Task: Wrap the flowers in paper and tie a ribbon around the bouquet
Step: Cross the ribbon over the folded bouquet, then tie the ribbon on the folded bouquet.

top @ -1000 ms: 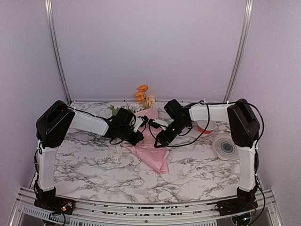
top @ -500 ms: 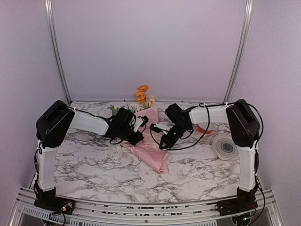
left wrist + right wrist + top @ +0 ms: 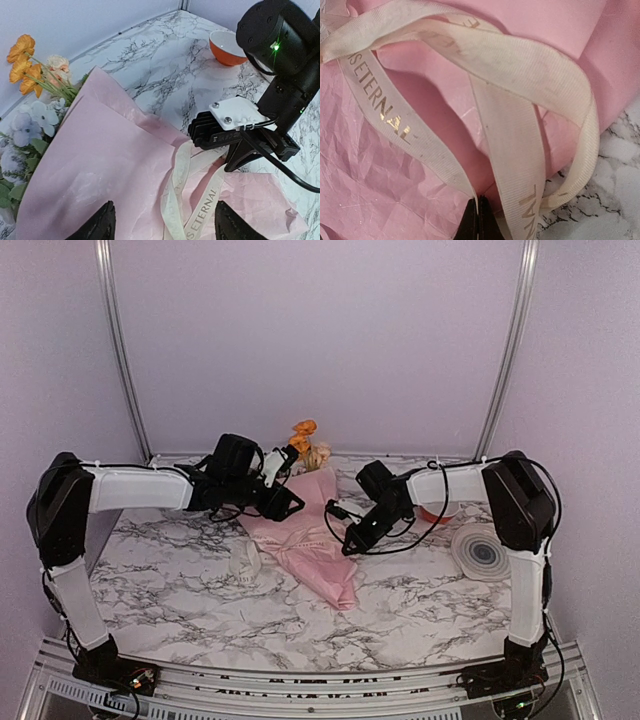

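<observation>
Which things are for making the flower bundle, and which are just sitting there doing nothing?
For the job:
flowers
pink paper
ribbon

Just lying about:
orange bowl
round grey-and-white disc

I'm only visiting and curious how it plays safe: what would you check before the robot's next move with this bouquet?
1. Right gripper shut on ribbon: ok.
2. Left gripper open and empty: ok.
3. Paper covers the stems, flowers poking out: ok.
4. Paper closed all round: cannot tell.
5. Ribbon tied round the paper: not ok, it lies on top in loose loops.
6. Bowl apart from ribbon: ok.
</observation>
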Motion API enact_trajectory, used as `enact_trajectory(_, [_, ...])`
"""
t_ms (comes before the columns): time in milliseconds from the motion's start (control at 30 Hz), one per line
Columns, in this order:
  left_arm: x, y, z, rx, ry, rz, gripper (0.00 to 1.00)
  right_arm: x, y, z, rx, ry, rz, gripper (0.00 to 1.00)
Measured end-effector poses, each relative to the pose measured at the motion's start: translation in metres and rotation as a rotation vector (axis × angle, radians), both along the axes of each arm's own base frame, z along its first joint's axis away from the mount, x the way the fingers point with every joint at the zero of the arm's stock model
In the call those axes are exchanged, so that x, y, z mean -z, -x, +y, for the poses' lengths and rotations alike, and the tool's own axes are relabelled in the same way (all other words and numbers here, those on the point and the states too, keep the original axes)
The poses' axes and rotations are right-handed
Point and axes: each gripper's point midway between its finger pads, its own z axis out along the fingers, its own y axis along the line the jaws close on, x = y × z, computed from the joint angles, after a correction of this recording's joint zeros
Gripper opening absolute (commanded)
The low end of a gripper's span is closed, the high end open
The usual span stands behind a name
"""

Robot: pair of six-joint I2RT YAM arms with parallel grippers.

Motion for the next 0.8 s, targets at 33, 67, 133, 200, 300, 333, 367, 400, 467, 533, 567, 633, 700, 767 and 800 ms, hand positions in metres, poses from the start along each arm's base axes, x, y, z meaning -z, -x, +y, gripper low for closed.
enact_trajectory(33, [-0.009, 0.001, 0.007, -0.011, 0.011, -0.008, 0.65, 0.0, 0.0, 0.0, 0.003, -0.001, 0.001, 0.0])
enact_trajectory(67, [-0.014, 0.003, 0.017, -0.031, 0.018, -0.007, 0.62, 0.0, 0.0, 0.0, 0.006, -0.002, 0.002, 0.0])
enact_trajectory(133, [-0.014, 0.012, 0.039, -0.088, 0.007, 0.02, 0.56, 0.001, -0.001, 0.0, 0.01, -0.004, 0.002, 0.0])
enact_trajectory(200, [0.002, 0.026, 0.06, -0.149, -0.023, 0.084, 0.57, 0.001, -0.001, 0.001, 0.013, -0.006, 0.0, 0.0])
enact_trajectory(300, [0.046, 0.062, 0.084, -0.187, -0.091, 0.213, 0.67, 0.001, -0.002, 0.001, 0.016, -0.011, -0.004, 0.0])
enact_trajectory(333, [0.067, 0.08, 0.092, -0.192, -0.135, 0.263, 0.68, 0.001, -0.002, 0.002, 0.016, -0.013, -0.005, 0.0])
enact_trajectory(367, [0.084, 0.098, 0.097, -0.184, -0.179, 0.302, 0.68, 0.001, -0.003, 0.002, 0.017, -0.014, -0.005, 0.0])
enact_trajectory(400, [0.099, 0.116, 0.101, -0.168, -0.224, 0.335, 0.68, 0.001, -0.003, 0.002, 0.018, -0.017, -0.005, 0.0])
enact_trajectory(467, [0.117, 0.143, 0.103, -0.132, -0.295, 0.375, 0.68, 0.001, -0.003, 0.003, 0.02, -0.019, -0.005, 0.0])
enact_trajectory(533, [0.12, 0.152, 0.101, -0.121, -0.331, 0.373, 0.66, 0.0, -0.003, 0.003, 0.022, -0.02, -0.004, 0.0])
enact_trajectory(567, [0.121, 0.149, 0.102, -0.138, -0.349, 0.371, 0.64, 0.0, -0.003, 0.003, 0.023, -0.02, -0.004, 0.0])
enact_trajectory(633, [0.123, 0.137, 0.103, -0.19, -0.389, 0.372, 0.56, 0.001, -0.003, 0.003, 0.026, -0.021, -0.002, 0.0])
enact_trajectory(700, [0.126, 0.127, 0.103, -0.229, -0.406, 0.368, 0.39, 0.0, -0.003, 0.003, 0.028, -0.023, -0.002, 0.0])
enact_trajectory(767, [0.127, 0.121, 0.106, -0.264, -0.419, 0.361, 0.22, 0.0, -0.003, 0.003, 0.029, -0.025, -0.002, 0.0])
enact_trajectory(800, [0.127, 0.119, 0.108, -0.281, -0.423, 0.36, 0.13, 0.0, -0.004, 0.003, 0.03, -0.025, -0.002, 0.0])
